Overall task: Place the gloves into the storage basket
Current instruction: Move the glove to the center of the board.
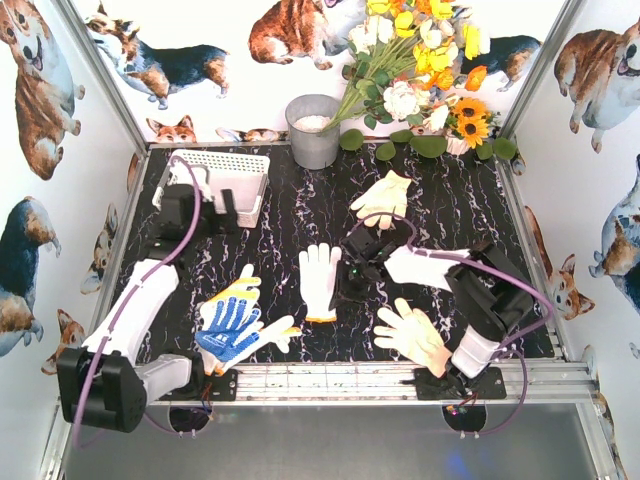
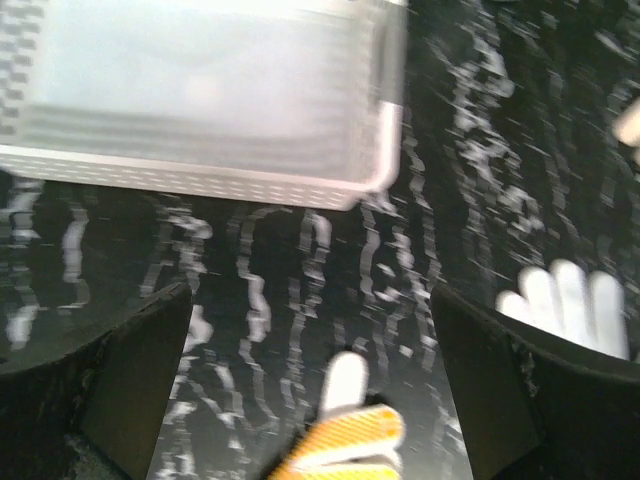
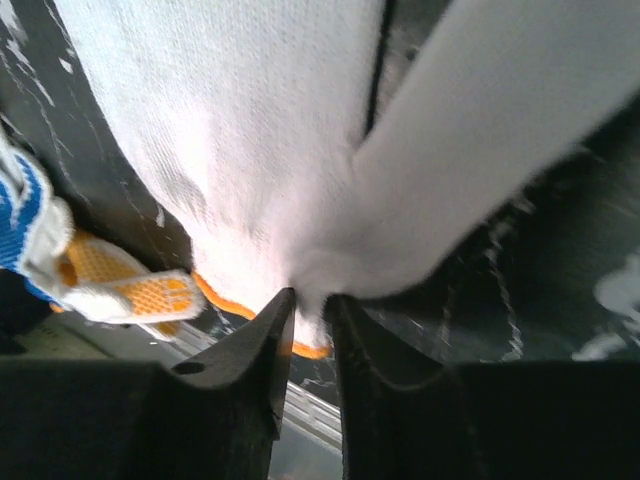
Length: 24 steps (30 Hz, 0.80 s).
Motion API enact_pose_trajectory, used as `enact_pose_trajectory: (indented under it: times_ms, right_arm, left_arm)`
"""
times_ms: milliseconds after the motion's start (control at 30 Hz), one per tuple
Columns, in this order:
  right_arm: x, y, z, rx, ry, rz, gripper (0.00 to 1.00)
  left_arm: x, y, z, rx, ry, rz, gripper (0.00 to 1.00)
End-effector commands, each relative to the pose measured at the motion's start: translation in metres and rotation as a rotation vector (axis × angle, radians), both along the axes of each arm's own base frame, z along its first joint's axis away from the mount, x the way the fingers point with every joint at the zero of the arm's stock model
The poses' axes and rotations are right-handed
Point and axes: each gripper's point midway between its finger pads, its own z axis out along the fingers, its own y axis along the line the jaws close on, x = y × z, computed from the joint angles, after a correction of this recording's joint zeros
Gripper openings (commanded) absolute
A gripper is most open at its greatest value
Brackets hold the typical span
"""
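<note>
The white lattice storage basket [image 1: 228, 178] stands at the back left; its near rim shows in the left wrist view [image 2: 200, 182]. My left gripper [image 1: 220, 212] hovers just in front of it, open and empty [image 2: 310, 385]. A white glove with an orange cuff [image 1: 320, 280] lies mid-table. My right gripper [image 1: 344, 282] is opening at its edge, letting go of the fabric [image 3: 312, 310]. A blue-patterned glove [image 1: 228, 330] overlaps a yellow one [image 1: 238, 290] at the front left. A cream glove [image 1: 385, 195] lies at the back. A peach-tan glove [image 1: 412, 335] lies front right.
A grey metal bucket [image 1: 313, 130] stands at the back centre beside a bunch of flowers [image 1: 420, 70]. White walls close in the table on three sides. An aluminium rail [image 1: 340, 378] runs along the near edge.
</note>
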Motion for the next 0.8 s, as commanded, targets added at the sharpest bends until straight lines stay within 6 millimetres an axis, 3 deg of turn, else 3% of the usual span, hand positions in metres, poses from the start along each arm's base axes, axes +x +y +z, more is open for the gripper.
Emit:
enact_pose_trajectory:
  times_ms: [0, 133, 300, 500, 600, 767]
  right_arm:
    - [0.012, -0.014, 0.031, -0.059, -0.124, -0.003, 0.32]
    - [0.019, -0.027, 0.049, -0.062, -0.171, -0.048, 0.44]
    - [0.031, -0.038, 0.050, 0.022, -0.162, -0.158, 0.46]
    - [0.044, -0.045, 0.042, 0.099, -0.153, -0.272, 0.46]
    - [0.050, -0.044, 0.037, 0.104, -0.161, -0.294, 0.46]
    - [0.056, -0.041, 0.028, 0.102, -0.156, -0.298, 0.46]
  left_arm:
    - [-0.019, -0.055, -0.011, -0.160, 0.066, -0.063, 1.00]
    - [-0.054, -0.114, -0.035, -0.339, 0.181, -0.129, 0.98]
    - [-0.098, -0.168, -0.073, -0.533, 0.353, -0.176, 0.87]
    - [-0.120, -0.183, -0.105, -0.513, 0.471, -0.187, 0.75]
    - [-0.128, -0.188, -0.122, -0.506, 0.544, -0.202, 0.64]
    - [-0.133, -0.204, -0.131, -0.540, 0.573, -0.238, 0.56]
